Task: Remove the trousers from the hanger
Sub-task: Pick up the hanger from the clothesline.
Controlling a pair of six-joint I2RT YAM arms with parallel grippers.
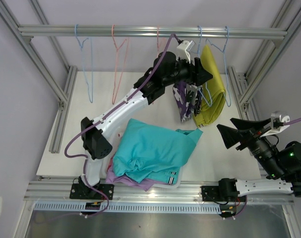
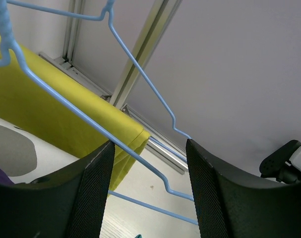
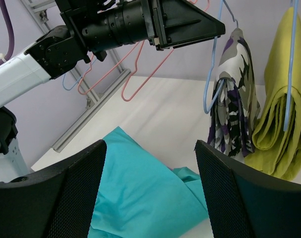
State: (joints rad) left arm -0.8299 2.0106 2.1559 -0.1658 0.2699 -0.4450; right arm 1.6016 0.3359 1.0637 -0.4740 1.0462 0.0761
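1. Two trousers hang from the rail [image 1: 140,32]: the camo trousers [image 1: 186,106] [image 3: 234,109] and, just to their right, the mustard trousers [image 1: 212,94] [image 3: 284,124] [image 2: 51,114].
2. Each is folded over its own blue hanger, the camo hanger [image 3: 206,96] and the mustard hanger [image 3: 290,59].
3. On the counter [image 1: 90,99], the teal trousers [image 1: 150,148] [image 3: 140,198] lie spread on top of a pile near the front edge. The lilac trousers [image 1: 143,183] show beneath them.
4. Further left on the rail hang a bare blue hanger [image 1: 84,49] and two pink hangers [image 1: 119,69].
5. The left pincer [image 1: 205,77] [image 2: 149,144] is raised to the top of the camo trousers, beside the mustard trousers.
6. Its jaws stand moderately apart. A blue hanger wire crosses the gap, and I cannot tell whether either finger touches it. No cloth lies between the fingers.
7. The right pincer [image 1: 225,124] [image 3: 150,144] is at the right side of the counter, well apart from the hanging trousers and pointing toward them. Its jaws are wide and hold nothing.
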